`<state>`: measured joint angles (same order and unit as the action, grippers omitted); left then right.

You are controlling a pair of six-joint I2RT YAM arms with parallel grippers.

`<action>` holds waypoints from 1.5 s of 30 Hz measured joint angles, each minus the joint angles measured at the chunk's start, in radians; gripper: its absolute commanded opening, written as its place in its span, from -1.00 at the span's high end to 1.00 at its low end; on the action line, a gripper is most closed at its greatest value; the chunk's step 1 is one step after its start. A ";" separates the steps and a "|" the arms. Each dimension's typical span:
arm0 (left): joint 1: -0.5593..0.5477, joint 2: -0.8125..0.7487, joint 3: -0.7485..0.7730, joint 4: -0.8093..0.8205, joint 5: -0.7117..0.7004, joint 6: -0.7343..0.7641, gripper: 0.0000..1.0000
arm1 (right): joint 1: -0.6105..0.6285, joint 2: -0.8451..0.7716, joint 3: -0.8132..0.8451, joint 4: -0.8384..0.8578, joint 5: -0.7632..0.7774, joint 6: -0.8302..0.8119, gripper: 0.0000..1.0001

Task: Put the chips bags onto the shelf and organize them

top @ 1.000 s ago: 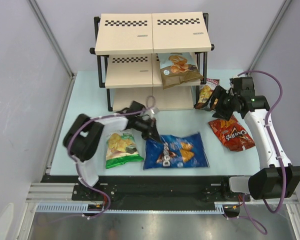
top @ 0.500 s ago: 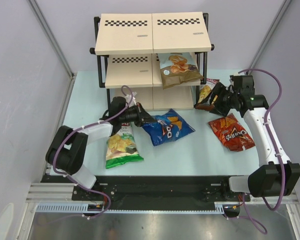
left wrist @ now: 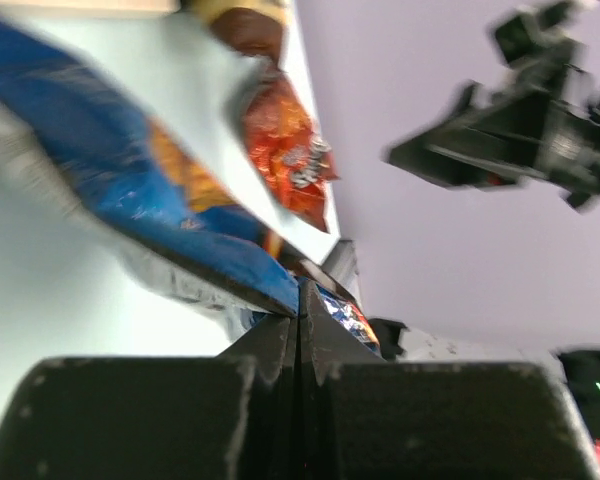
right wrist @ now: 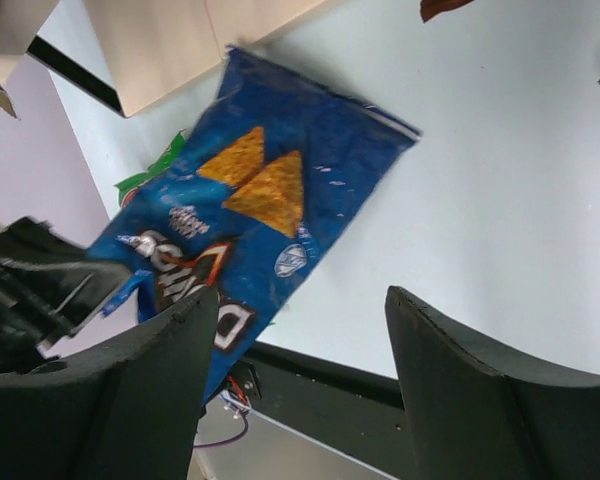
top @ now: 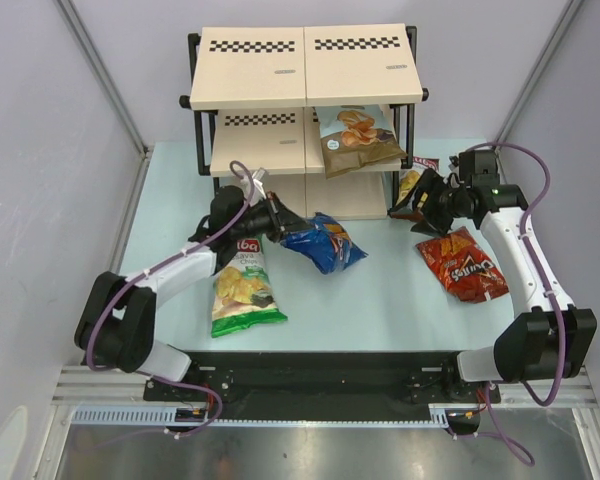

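The large blue Doritos bag (top: 325, 243) is seen in front of the lowest tier of the shelf (top: 305, 65), pinched at its left edge by the left claw (top: 278, 222), whose fingers are pressed fully together on the foil in the left wrist view. Whether the bag's far end is resting on the tabletop (top: 380, 300) cannot be told. The green-white Chuba Cassava bag (top: 242, 285) is laid flat on the tabletop just under the left arm, and the red Doritos bag (top: 463, 265) is laid flat well to the right. A pale blue-and-brown bag (top: 355, 135) is set on the right half of the middle tier, its lower edge hanging over the front. The small dark Chuba bag (top: 412, 185) is propped beside the shelf's right legs. The right claw (top: 427, 203) is held just beside that bag, its fingers (right wrist: 130, 400) spread wide with nothing gripped between them.
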<state>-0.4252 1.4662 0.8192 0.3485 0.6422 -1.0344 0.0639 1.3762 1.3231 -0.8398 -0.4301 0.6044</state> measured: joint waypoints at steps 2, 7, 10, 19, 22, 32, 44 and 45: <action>-0.001 -0.008 0.025 0.008 0.031 -0.001 1.00 | -0.004 0.000 -0.001 -0.001 0.006 -0.003 -0.45; -0.018 -0.005 0.130 0.034 0.086 -0.004 1.00 | -0.018 0.000 -0.008 0.001 0.005 0.015 -0.43; -0.026 -0.002 0.195 0.051 0.100 -0.004 1.00 | -0.030 -0.001 -0.008 0.018 -0.015 0.055 -0.43; -0.019 0.012 0.223 0.054 0.040 0.023 1.00 | -0.048 -0.004 -0.008 0.076 -0.049 0.105 -0.42; -0.016 0.020 0.222 0.063 -0.005 0.026 1.00 | -0.052 -0.004 -0.008 0.093 -0.050 0.116 -0.41; -0.013 -0.021 0.144 0.041 -0.156 0.043 1.00 | -0.053 0.027 -0.008 0.155 -0.076 0.137 -0.47; -0.052 -0.166 -0.301 -0.109 -0.187 -0.021 0.46 | 0.050 0.121 -0.009 0.054 -0.056 0.096 -0.74; -0.053 -0.174 -0.304 -0.122 -0.192 -0.022 0.36 | 0.064 0.127 -0.012 0.051 -0.065 0.098 -0.78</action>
<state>-0.4786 1.2919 0.5148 0.2264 0.4507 -1.0565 0.1280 1.5028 1.3109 -0.7887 -0.4950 0.7025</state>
